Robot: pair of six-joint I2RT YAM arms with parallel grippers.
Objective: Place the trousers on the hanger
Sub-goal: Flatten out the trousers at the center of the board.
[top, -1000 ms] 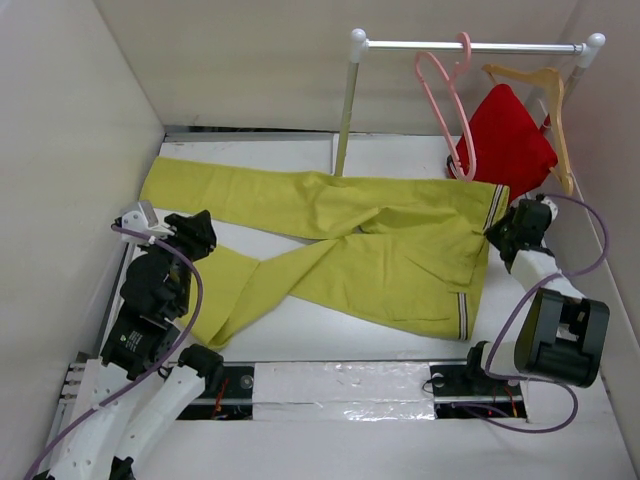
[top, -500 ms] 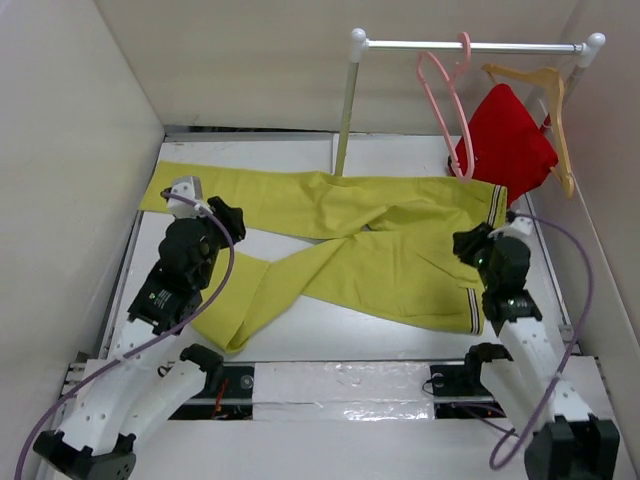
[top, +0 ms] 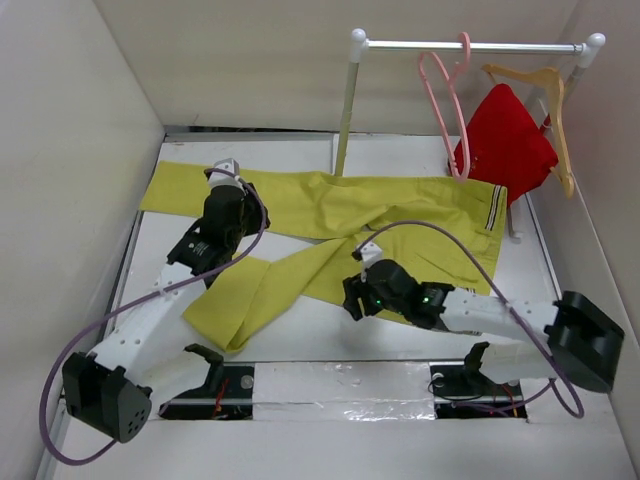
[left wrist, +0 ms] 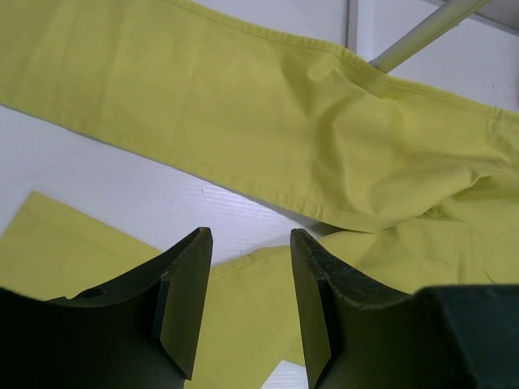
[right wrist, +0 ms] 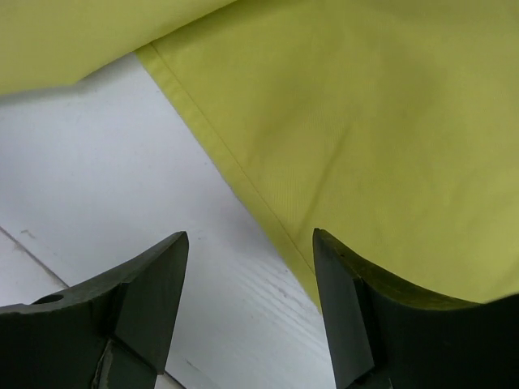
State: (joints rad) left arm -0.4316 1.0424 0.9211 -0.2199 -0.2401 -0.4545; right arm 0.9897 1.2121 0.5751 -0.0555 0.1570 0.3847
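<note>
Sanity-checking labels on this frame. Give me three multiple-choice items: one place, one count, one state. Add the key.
1. Where is the pink hanger?
A) hung on the rail
B) lying flat
C) held by an arm

2. How many hangers hang on the rail?
A) one
B) two
C) three

3. The right tool is:
A) shut on cloth
B) shut on a hanger
C) open

Key:
1 A, its hook curls over the rail.
2 B, the pink one and a wooden hanger.
3 C, the right wrist view shows a clear gap between its fingers, over an edge of the trousers.
</note>
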